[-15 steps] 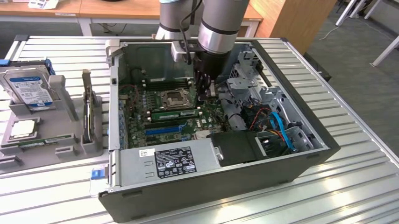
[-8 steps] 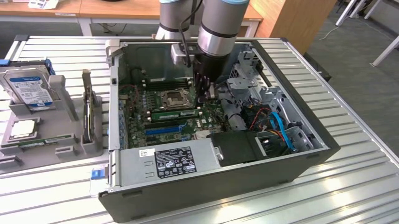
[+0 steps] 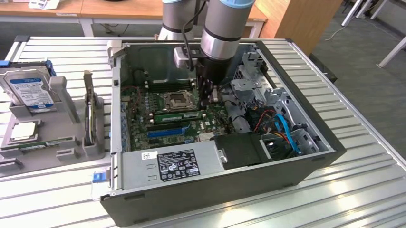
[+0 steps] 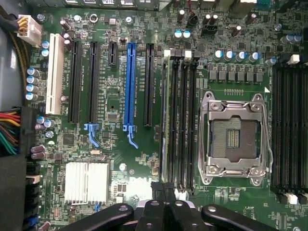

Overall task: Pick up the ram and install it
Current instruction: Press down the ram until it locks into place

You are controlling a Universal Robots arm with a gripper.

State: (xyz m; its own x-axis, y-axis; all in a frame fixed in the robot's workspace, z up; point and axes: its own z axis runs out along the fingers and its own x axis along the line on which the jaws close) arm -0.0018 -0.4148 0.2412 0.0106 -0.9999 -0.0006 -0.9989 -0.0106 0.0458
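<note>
Hanging over one end of the ram (image 4: 166, 115), which is sitting edge-up beside the socket (image 4: 236, 138), the gripper (image 4: 163, 188) is holding its jaws pressed together on nothing, likely acting as a blunt pusher.

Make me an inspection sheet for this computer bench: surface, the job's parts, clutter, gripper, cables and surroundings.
Surface: ribbed metal table bearing an open computer case.
Job's things: memory stick standing in a slot near the processor socket; whether it is fully seated cannot be told.
Clutter: hard drive and an upright card in a grey holder, at the exterior view's left.
Gripper: gripper shut, nothing held, inside the case over one end of the memory slots; contact cannot be told.
Cables: blue cables in the case; coloured wire bundle at the board's edge.
Surroundings: wooden desks behind the table.
</note>
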